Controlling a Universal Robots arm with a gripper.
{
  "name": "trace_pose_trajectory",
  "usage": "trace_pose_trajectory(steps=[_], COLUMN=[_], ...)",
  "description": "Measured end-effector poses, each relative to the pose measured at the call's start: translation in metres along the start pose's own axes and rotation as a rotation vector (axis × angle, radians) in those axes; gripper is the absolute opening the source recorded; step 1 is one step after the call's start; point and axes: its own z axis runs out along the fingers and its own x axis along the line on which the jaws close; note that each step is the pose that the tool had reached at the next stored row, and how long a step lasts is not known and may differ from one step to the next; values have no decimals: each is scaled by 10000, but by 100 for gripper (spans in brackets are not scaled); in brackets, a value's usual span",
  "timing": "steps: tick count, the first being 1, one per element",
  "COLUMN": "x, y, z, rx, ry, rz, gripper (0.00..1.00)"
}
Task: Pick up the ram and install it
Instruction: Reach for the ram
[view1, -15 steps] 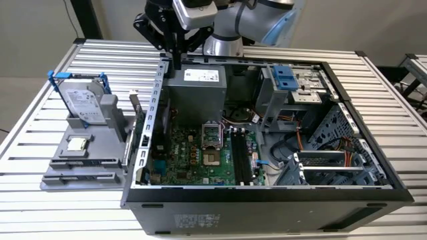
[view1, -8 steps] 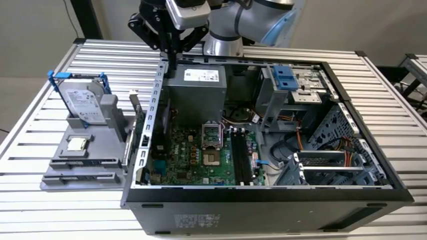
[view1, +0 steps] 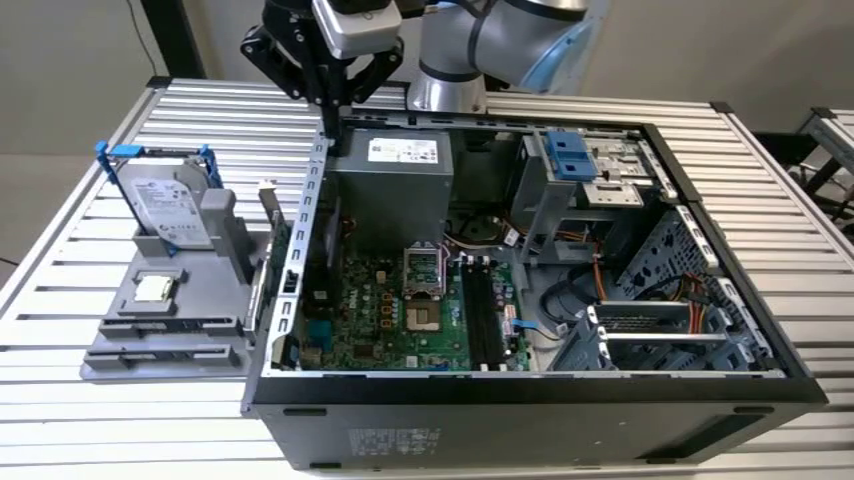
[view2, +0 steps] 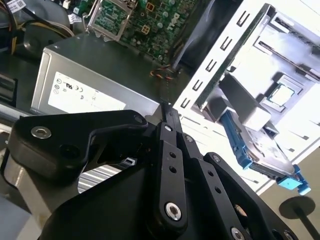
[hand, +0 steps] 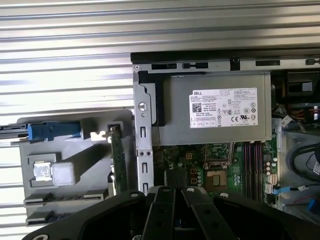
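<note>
A thin green expansion card is standing on edge in the grey holder (hand: 75, 195), just outside the computer case's side wall; in the exterior view the card (view1: 274, 240) sits at the case's left. My gripper (view1: 328, 115) hangs shut and empty above the case's far left corner, over the edge of the grey power supply (view1: 387, 180), well above and behind the card. The black fingers meet at a point in both wrist views (view2: 165, 107) (hand: 175, 189). Black memory slots (view1: 481, 312) run along the green motherboard (view1: 387, 320).
The open case (view1: 534, 400) lies on a slatted metal table (view1: 80, 400). The holder also carries a silver hard drive with a blue frame (view1: 174, 205) and a small square silver chip (view1: 156, 288). Drive cages and cables (view1: 641, 310) crowd the case's right half.
</note>
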Motion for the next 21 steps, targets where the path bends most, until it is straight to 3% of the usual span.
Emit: trace_pose_trajectory(steps=[21], x=[416], y=[-28], z=[-9], rx=[-1], ry=[4], rz=[-71], gripper=[0])
